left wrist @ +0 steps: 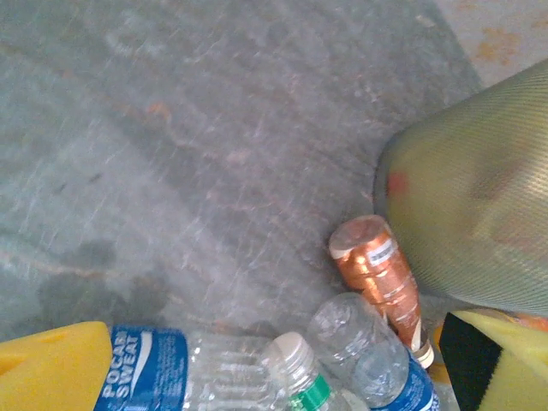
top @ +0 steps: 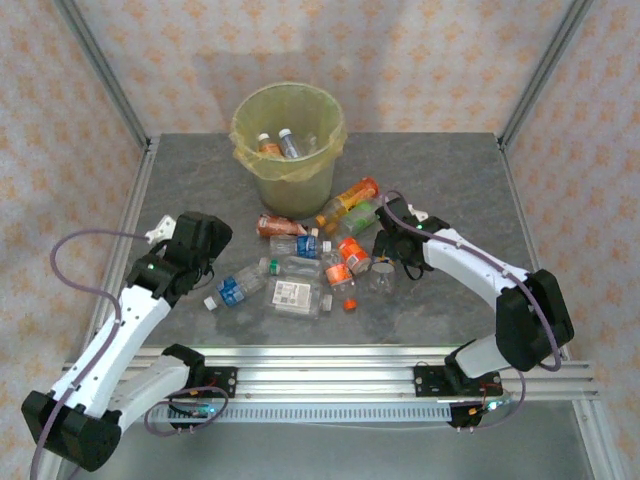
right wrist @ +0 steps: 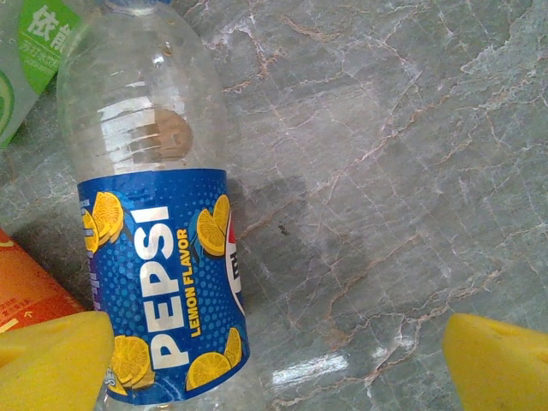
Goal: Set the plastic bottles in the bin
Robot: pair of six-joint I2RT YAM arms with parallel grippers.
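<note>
Bottle heap (top: 297, 293) before bin (top: 290, 182); open tabletop (top: 455, 175) beside

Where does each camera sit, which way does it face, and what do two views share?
Top external: above and behind, looking down on table, bin, bottle pile; left arm and right arm show.
Left wrist: looks down at the copper bottle beside the bin; yellow left fingers at bottom corners.
Right wrist: looks down at a Pepsi bottle; yellow right fingers at bottom corners.
Shared: top and left wrist both show bin and copper bottle.
</note>
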